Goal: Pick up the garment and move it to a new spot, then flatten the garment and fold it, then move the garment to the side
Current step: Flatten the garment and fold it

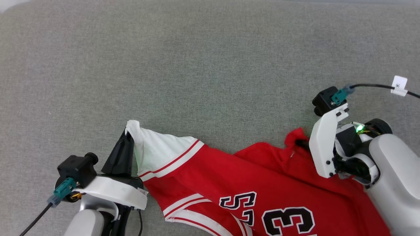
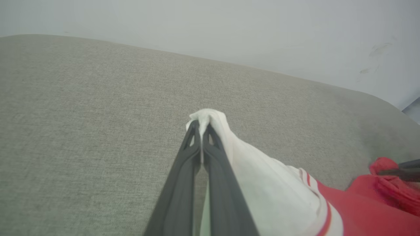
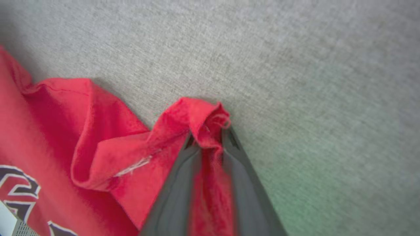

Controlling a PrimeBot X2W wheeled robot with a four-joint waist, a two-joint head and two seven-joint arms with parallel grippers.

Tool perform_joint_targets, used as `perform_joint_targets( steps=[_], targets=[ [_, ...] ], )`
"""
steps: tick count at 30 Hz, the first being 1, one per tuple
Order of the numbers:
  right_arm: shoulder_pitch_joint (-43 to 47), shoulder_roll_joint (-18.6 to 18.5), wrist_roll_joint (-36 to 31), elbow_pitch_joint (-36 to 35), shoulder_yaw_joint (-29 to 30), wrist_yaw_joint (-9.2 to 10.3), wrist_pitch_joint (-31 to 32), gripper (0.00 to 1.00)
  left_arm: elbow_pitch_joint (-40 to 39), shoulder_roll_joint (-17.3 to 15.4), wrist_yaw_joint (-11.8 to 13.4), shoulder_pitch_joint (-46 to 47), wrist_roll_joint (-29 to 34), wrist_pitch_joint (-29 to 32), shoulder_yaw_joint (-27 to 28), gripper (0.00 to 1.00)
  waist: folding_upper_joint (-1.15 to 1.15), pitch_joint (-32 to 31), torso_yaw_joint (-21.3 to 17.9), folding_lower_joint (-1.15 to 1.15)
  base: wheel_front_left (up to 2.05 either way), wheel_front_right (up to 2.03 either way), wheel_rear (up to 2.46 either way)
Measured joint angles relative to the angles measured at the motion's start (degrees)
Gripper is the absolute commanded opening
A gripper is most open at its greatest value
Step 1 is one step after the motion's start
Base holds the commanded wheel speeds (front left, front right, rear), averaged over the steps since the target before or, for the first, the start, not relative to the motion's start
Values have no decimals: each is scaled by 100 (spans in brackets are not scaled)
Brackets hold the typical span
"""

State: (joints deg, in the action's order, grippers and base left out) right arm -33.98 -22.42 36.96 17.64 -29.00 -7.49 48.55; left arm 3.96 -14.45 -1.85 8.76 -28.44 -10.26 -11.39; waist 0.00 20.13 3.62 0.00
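Checked garment [image 1: 256,170]: found bunched and creased on near part of grey surface [image 1: 210,65], w/ numerals [image 1: 288,221] facing up. Lower body cut off by near edge of head view. Not flat, not folded.

Found left gripper [image 2: 200,126] pinched tight on tip of white sleeve [image 1: 160,146], near-left of surface, w/ sleeve corner raised off it. Found right gripper [image 3: 210,137] at near-right of surface, fingers drawn in on a narrow red fold w/ cloth running down between them. Judged clamped, though thinly.

Risks, as judged:
- Could lose red fold on right side if pulled hard, w/ only a small pinch of cloth past fingertips.
- Could skew or stretch garment if pulled unevenly. Held by sleeve on one side and by some red edge on other; can't tell whether hem or shoulder.
- Could drag creases along rather than clear them if carried too low over surface.

Surroundings: noted black cable [image 1: 370,86] w/ white tag [image 1: 399,86] over right side of surface, behind right wrist; may snag on a wide swing. Noted pale wall [image 2: 229,26] beyond far edge of surface. Judged far part of surface fit for laying out.
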Motion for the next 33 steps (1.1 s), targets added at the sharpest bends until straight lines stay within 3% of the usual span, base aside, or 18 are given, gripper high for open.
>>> perform_joint_targets(
  steps=[5, 9, 18, 26, 33],
  targets=[
    [113, 59, -94, 144, 276, -4, -1040, 0, 56, -18, 35, 13, -38, -58, 71, 0, 0, -173, -49, 0, 0, 0, 0],
    [236, 211, -424, 205, 940, -1, -1952, 0, 88, -96, 54, 144, -42, -114, 179, 0, 0, -375, -112, 0, 0, 0, 0],
    [405, 834, -1087, -118, 2286, -2, -3301, 0, 166, -304, 87, 1038, -68, -152, 444, 0, 0, -951, -355, 0, 0, 0, 0],
    [-185, 1299, -1615, -622, 2896, -2, -3934, 0, 515, -409, -81, 2693, -46, -181, 466, 0, 0, -1074, -560, 0, 0, 0, 0],
    [-1463, 1336, -1824, -904, 3151, -2, -3911, 0, 854, -556, -170, 4512, 11, -43, 478, 0, 0, -635, -585, 0, 0, 0, 0]
  ],
)
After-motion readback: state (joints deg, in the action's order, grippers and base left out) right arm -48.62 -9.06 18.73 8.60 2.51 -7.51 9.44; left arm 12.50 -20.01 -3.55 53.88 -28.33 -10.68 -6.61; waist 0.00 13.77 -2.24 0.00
